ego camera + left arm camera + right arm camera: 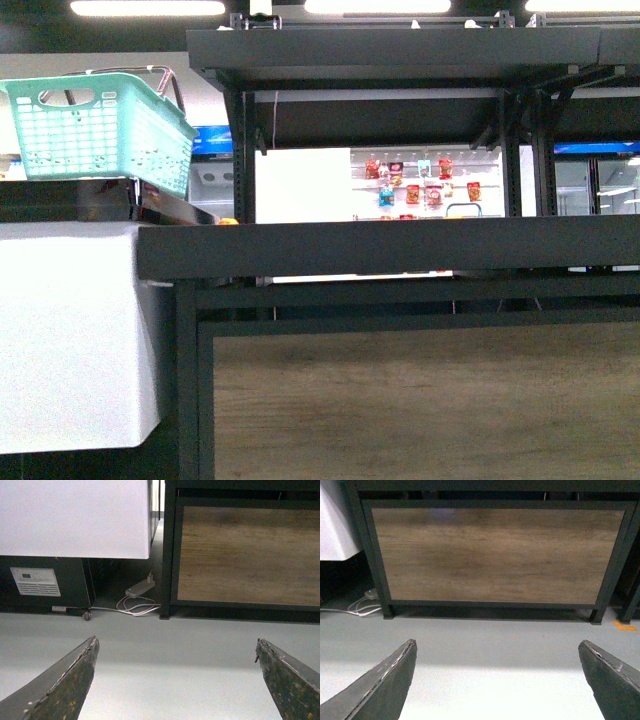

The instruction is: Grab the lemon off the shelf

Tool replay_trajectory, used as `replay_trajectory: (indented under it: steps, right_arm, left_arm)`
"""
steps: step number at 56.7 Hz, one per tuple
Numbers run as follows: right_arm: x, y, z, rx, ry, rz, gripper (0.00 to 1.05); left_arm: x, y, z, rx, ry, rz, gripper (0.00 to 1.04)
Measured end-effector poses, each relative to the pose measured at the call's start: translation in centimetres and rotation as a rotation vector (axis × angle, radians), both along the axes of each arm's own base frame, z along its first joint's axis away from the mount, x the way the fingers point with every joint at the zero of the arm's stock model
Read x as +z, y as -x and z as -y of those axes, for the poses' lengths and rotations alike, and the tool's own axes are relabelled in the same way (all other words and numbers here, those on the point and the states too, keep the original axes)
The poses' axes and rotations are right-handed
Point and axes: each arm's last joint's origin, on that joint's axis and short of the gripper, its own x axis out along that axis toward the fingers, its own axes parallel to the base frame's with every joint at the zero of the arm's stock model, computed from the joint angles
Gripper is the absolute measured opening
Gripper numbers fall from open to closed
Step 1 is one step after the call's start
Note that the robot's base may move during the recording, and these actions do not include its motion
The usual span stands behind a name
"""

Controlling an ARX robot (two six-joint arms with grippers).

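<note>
Scuffed dark fingers [65, 680] of the left gripper [176, 642] stood spread wide with nothing between them above smooth grey floor [170, 670]; the right gripper [497, 644] was likewise splayed and empty. Beyond them rose the shelf [390, 250], a black metal rack with a deep matte front rim and a brown wood-grain panel [420, 400] framed beneath it. That rim hid the tier's surface from the front camera, so the lemon could not be made out; only a small orange speck [228, 221] showed at the tier's left end. To the left, a teal plastic basket [100, 125] with lattice sides and a metal handle sat high above a smooth white cabinet [70, 330]; its contents could not be told. Near the cabinet's base, a white cable [135, 607] lay looped on the floor between cabinet and shelf.
</note>
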Motion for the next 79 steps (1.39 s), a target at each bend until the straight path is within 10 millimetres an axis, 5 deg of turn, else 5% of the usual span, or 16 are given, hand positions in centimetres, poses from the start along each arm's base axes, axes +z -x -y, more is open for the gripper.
replay_trajectory:
  steps: [79]
  right_arm:
    - [0.00, 0.00, -0.01, 0.003, 0.000, 0.000, 0.97]
  left_arm:
    - [0.00, 0.00, 0.00, 0.001, 0.000, 0.000, 0.97]
